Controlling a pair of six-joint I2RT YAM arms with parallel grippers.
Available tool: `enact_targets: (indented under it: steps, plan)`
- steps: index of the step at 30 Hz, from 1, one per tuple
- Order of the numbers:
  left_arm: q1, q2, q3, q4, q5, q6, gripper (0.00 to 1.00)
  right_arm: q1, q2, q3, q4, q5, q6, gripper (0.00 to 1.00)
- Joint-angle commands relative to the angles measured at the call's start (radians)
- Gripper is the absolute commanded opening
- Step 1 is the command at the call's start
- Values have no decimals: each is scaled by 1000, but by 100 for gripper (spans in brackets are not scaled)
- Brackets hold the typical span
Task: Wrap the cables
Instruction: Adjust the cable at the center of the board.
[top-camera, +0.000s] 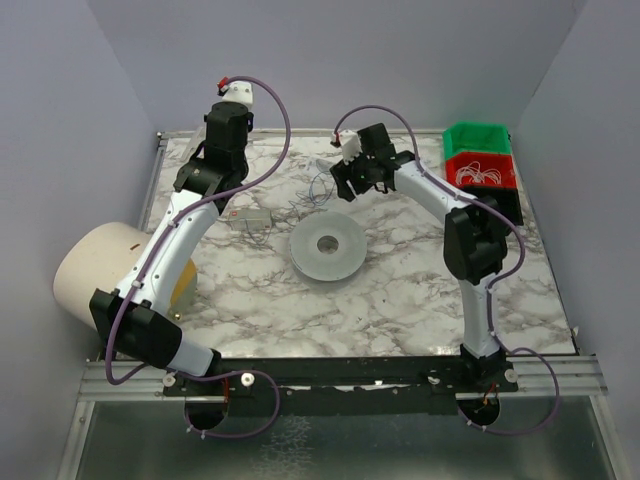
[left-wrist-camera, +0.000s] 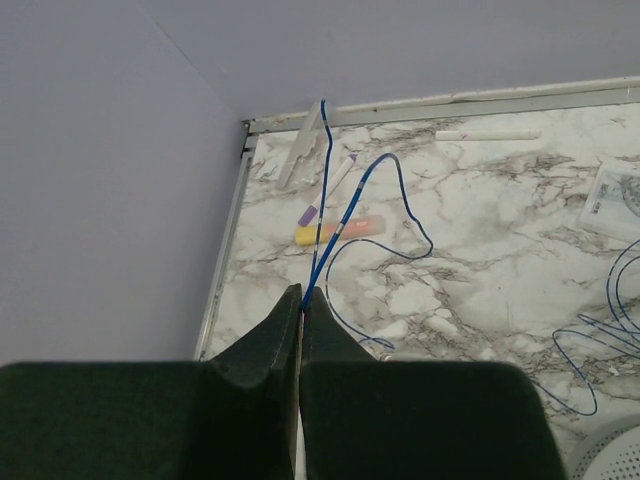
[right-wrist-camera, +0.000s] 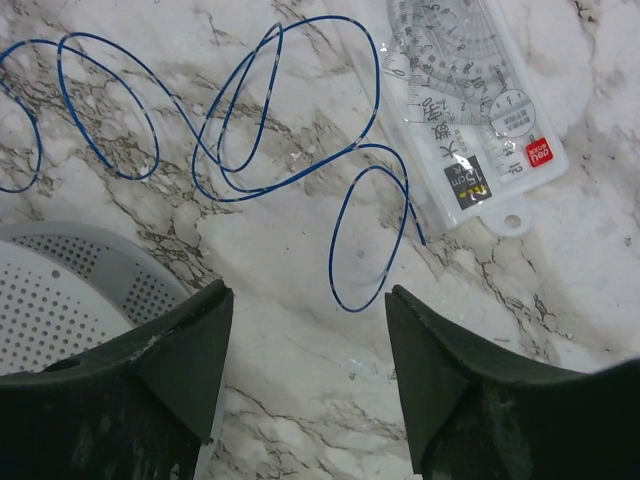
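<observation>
Loosely, a very thin blue wire (right-wrist-camera: 240, 130) sprawls in kinked loops over the far middle of a marbled table (top-camera: 400, 300). It lies between the two robot arms, just beyond a round white dish (top-camera: 328, 248) with a perforated floor.

One end of the wire rises into the left gripper (left-wrist-camera: 302, 295). Its jaws are pressed tight together on the wire, and two strands run up and out from between the dark fingertips (left-wrist-camera: 285, 320). One strand goes almost straight toward the far corner of the table. The other bends away to the right and drops back to the marble.

The right gripper (right-wrist-camera: 308, 295) hangs just above the table with its jaws spread wide and nothing between them. A small oval loop near the wire's free end lies on the marble below the gap. The dish sits under its left finger.

A clear packet holding a protractor and ruler (right-wrist-camera: 470, 120) rests just past that loop, and the wire's tip reaches its edge.

Farther out, a green bin (top-camera: 478, 138) and a red bin (top-camera: 480, 172) sit at the far right. A pale cardboard roll (top-camera: 95, 265) stands at the left edge.
</observation>
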Motion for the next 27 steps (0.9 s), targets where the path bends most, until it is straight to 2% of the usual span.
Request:
enact_targets:
  steps: [1, 3, 7, 8, 12, 15, 20, 27]
  plan:
    - [8, -8, -13, 9, 20, -4, 0, 16, 52, 31, 2, 77, 29, 62]
    - [10, -8, -11, 9, 22, -4, 0, 16, 62, 33, 11, 108, 38, 58]
    - [10, -6, -4, 9, 28, -6, 0, 16, 85, 38, 16, 160, 36, 58]
    - [11, -6, -2, 8, 29, -8, 0, 16, 92, 38, 17, 161, 34, 54]
    - [12, -6, 0, 6, 27, -8, 0, 16, 100, 32, 16, 142, 41, 18]
    - [13, -13, 3, 5, 29, -6, 0, 16, 54, 6, 36, 143, 48, 1]
    - [14, -30, 32, -1, 26, 17, 0, 10, -139, -83, 68, 285, 41, 1]
    - [14, -14, 235, -12, -41, 125, 2, -114, -504, -220, -2, 380, 49, 0]
